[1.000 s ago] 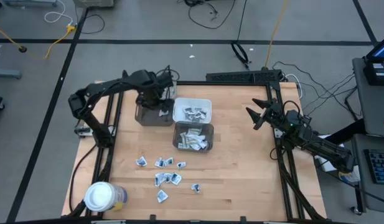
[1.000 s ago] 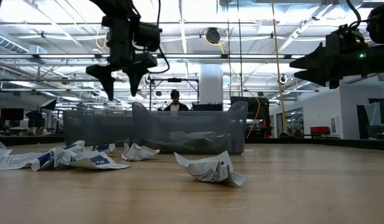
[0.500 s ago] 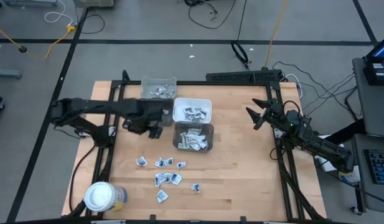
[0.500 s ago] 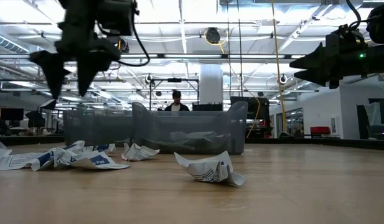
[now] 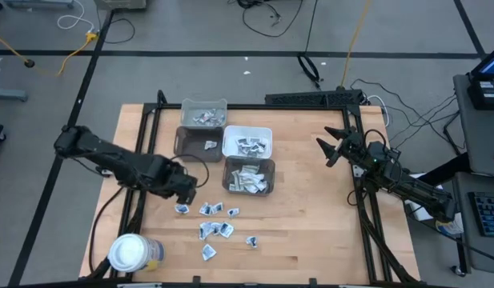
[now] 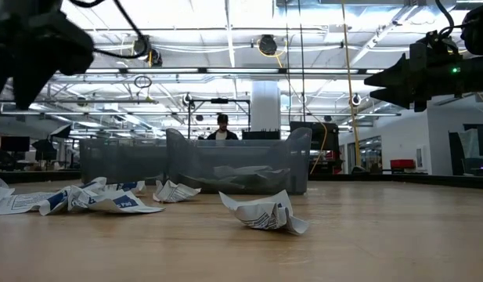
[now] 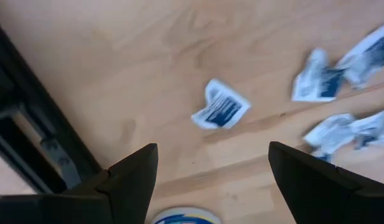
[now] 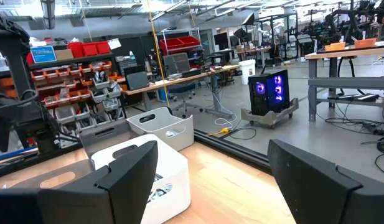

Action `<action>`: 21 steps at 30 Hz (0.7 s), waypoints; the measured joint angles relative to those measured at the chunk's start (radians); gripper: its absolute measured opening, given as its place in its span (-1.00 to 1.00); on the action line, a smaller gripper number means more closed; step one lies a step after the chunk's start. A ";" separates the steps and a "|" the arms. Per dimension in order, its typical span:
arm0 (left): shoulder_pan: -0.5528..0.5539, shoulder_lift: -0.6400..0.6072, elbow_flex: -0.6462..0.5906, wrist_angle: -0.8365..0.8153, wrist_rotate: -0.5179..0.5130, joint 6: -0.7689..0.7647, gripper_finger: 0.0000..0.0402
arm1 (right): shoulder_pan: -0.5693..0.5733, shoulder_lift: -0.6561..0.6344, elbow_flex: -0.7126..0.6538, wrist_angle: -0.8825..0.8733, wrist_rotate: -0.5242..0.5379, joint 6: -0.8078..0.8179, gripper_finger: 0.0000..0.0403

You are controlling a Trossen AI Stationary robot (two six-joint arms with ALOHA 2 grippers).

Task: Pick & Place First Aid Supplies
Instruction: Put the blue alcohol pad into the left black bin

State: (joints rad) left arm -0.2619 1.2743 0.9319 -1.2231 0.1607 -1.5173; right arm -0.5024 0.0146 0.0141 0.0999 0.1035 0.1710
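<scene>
No words or numbers can be read in any view. The small paper packets (image 6: 261, 211) on the bench (image 6: 366, 243) have dark and blue print, but the letters are too small and blurry to make out. A blue sign (image 8: 43, 53) on a far shelf has marks that cannot be read.
</scene>
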 joint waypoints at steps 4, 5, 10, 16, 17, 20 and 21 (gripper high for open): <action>-0.046 0.020 -0.063 0.070 0.039 -0.064 0.56 | 0.000 0.000 0.000 0.000 0.000 0.000 0.48; -0.056 0.025 -0.082 0.099 0.046 -0.075 0.56 | 0.000 0.000 0.000 0.000 0.000 0.000 0.48; -0.086 0.052 -0.157 0.206 0.052 -0.135 0.56 | 0.000 0.000 0.000 0.000 0.000 0.000 0.48; -0.098 0.124 -0.232 0.294 0.044 -0.164 0.56 | 0.000 0.000 0.000 0.000 0.000 0.000 0.48; -0.098 0.137 -0.241 0.309 0.044 -0.164 0.56 | 0.000 0.000 0.000 0.000 0.000 0.000 0.48; -0.098 0.165 -0.244 0.317 0.041 -0.160 0.54 | 0.000 0.000 0.000 0.000 0.000 0.000 0.48; -0.098 0.171 -0.244 0.317 0.040 -0.154 0.52 | 0.000 0.000 0.000 0.000 0.000 0.000 0.48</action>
State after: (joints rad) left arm -0.3595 1.4456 0.6876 -0.9065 0.2012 -1.6712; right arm -0.5023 0.0143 0.0143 0.1001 0.1033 0.1711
